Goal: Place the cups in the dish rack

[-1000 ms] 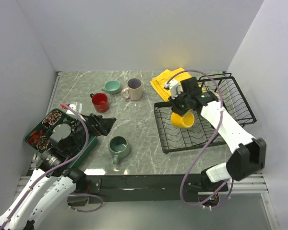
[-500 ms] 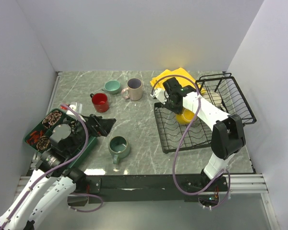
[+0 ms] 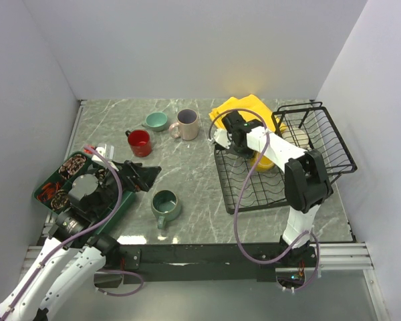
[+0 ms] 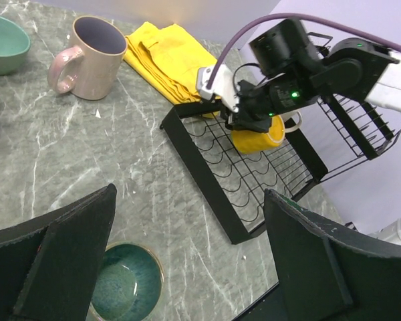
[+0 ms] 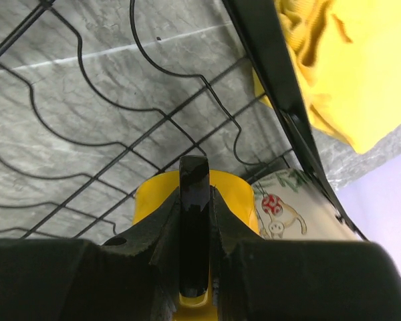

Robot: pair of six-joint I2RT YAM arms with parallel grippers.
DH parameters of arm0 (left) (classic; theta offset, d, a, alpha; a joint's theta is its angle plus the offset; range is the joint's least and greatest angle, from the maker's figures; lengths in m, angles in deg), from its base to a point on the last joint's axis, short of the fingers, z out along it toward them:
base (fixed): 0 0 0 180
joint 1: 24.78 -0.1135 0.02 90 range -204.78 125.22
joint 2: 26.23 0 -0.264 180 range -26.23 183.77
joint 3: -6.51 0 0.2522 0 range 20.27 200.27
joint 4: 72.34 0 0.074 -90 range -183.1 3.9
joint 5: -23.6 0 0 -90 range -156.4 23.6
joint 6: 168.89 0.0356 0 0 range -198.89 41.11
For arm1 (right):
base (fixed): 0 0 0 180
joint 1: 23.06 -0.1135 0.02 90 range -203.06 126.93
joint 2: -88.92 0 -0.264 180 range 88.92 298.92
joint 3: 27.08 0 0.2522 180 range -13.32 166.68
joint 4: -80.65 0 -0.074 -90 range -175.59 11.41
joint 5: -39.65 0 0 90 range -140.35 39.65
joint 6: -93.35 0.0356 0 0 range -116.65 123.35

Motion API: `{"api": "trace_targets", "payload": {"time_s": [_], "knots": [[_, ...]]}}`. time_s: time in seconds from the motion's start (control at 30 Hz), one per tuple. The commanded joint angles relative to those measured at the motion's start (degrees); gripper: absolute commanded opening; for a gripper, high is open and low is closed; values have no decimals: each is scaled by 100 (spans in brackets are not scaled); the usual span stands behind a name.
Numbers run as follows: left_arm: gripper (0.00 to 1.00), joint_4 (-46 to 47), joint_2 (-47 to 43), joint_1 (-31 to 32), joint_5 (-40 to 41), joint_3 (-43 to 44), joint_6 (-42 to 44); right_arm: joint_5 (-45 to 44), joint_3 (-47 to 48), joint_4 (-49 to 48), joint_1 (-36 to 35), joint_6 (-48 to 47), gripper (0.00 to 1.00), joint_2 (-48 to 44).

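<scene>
Right hand (image 3: 248,148) clamped on the yellow mug (image 3: 262,163) inside the dish rack (image 3: 254,192); left hand (image 3: 145,175) spread wide, empty, above the desk (image 3: 194,170).

My two arms, the left white-shelled arm (image 3: 57,267) and the right white-shelled arm (image 3: 284,152), have black joints. A purple cable (image 3: 239,212) loops along each. The left gripper (image 4: 188,200) has broad matte-black fingers (image 4: 60,261); a green light (image 4: 293,94) glows on the right wrist.

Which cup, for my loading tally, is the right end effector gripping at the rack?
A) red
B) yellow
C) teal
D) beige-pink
B: the right end effector is shut on the yellow mug, low over the flat tined part of the dish rack.
</scene>
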Motion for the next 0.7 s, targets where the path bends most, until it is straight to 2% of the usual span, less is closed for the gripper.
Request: {"api": "trace_targets", "payload": {"time_s": [0.0, 0.13, 0.17, 0.23, 0.27, 0.37, 0.47, 0.67], "knots": [[96, 46, -88, -18, -99, -77, 69, -474, 295, -197, -4, -280, 0, 131], [96, 28, -124, -18, -99, -95, 60, -676, 479, -180, -4, -341, 5, 403], [96, 11, -132, -18, -108, -95, 60, -729, 514, -206, 4, -342, 9, 438], [96, -7, -150, -18, -99, -78, 60, -808, 602, -250, 39, -350, 22, 552], [96, -16, -167, -18, -82, -78, 51, -817, 655, -233, 48, -342, 38, 579], [96, -34, -176, -18, -90, -86, 60, -835, 787, -232, 127, -306, 55, 650], [96, -42, -185, -18, -117, -95, 34, -844, 796, -259, 145, -333, 59, 606], [96, -7, -168, -18, -143, -60, 16, -792, 936, -101, 92, -140, 61, 246]]}}
